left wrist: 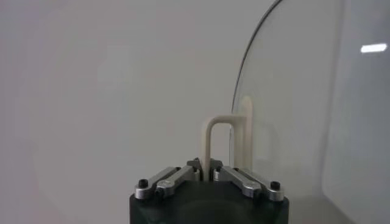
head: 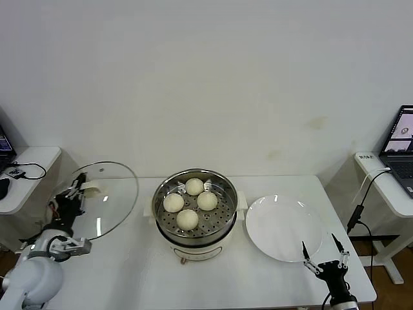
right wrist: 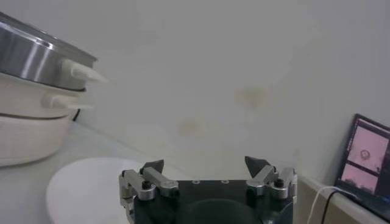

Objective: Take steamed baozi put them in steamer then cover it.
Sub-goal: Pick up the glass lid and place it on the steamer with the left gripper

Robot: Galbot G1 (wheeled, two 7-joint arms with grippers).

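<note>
With all four cream-white steamed baozi (head: 190, 203) seated on the perforated tray of the round stainless-steel steamer (head: 195, 213), only the covering step is judged to be outstanding. The round clear glass cover (head: 103, 200) is held tilted above the white table (head: 129, 271), to the left of the steamer and apart from it. Its cream-white loop handle (left wrist: 220, 143) is clamped between the jaws of the left gripper (head: 74, 190), as the left wrist view shows. The right gripper (head: 324, 256) is parked near the front right corner of the table, just beside the empty flat white plate (head: 284, 227), with its jaws spread apart and nothing between them.

For a clean placement, the cover should be levelled before it is carried over the pot. It should be centred on the steel rim, so that the metal edge seats all round rather than catching on one side. A slow descent is advised, since glass on steel is likely to slide. The handle should be released only once the cover is seen to rest flat.
</note>
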